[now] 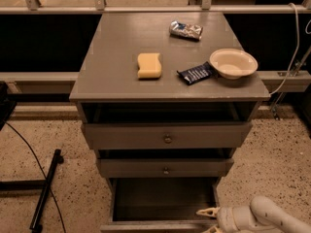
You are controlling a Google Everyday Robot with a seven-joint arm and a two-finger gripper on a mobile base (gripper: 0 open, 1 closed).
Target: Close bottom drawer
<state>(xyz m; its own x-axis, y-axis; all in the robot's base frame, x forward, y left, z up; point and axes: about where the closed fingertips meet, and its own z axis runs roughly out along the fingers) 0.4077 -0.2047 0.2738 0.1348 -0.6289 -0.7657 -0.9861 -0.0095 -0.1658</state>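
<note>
The bottom drawer (163, 198) of the grey cabinet is pulled far out, showing its dark box interior. Only the top edge of its front (155, 225) shows at the frame's bottom, and its knob is out of view. My gripper (206, 221) is at the lower right, at the drawer's front right corner. Its pale fingers (206, 211) are spread open and hold nothing. The white arm (267, 217) runs off to the lower right.
The top drawer (167, 136) and middle drawer (165, 168) stand slightly out. On the cabinet top (121, 42) lie a yellow sponge (149, 65), a cream bowl (233, 63), a blue packet (195, 74) and a silvery packet (185, 30). A black stand (46, 191) lies on the floor at left.
</note>
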